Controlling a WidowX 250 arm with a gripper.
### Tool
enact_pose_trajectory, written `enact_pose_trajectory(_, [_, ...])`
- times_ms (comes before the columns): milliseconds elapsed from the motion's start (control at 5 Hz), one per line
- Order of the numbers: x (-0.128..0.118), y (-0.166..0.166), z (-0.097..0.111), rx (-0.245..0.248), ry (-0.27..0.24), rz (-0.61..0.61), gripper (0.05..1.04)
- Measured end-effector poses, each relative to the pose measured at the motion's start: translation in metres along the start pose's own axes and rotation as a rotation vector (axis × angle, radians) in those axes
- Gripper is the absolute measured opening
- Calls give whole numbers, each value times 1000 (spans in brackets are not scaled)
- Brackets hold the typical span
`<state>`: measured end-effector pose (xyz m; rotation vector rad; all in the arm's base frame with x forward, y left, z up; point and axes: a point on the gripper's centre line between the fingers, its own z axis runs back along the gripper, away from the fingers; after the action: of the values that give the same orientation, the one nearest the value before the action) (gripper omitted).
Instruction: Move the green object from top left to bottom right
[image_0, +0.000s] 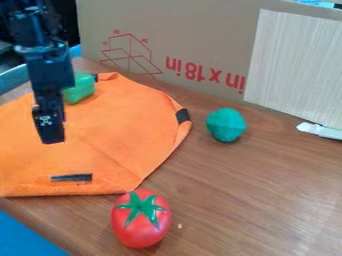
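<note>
Print: you've got upside-down red lettering plus a red line drawing of a box on the brown cardboard sheet (207, 30) at the back. Your black two-finger tool (51, 139) carries a small black-and-white printed tag.

Counts: one green rectangular block (83, 88), material unclear; one round teal-green ball (226, 125) with a rough surface; one red toy tomato (141, 220) with a green star-shaped top; one orange fabric cloth (120, 135) with three black strips, one each at its top, right and lower edges.

Your block sits top left on the cloth, near its upper edge, partly hidden by the arm. Tool hangs over the cloth's left part; can't tell you if it's wide, narrow or holding anything. Ball is on the table right of the cloth, tomato just beside its lower edge.

Surface: brown wood-grain table (267, 200). Pale wood-grain panel (294, 65) upright at right, white object (320, 131) by its foot. Blue patch, lower left corner.
</note>
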<state>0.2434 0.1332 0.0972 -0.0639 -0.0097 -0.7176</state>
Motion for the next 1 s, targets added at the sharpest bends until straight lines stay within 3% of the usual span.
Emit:
enact_pose_trajectory(200, [-10,29,-1,16,-55,104,1000])
enact_pose_trajectory(600, [-22,68,-8,87,-67,219,1000])
enact_pose_trajectory(1000, [-20,88,-3,92,-81,271,1000])
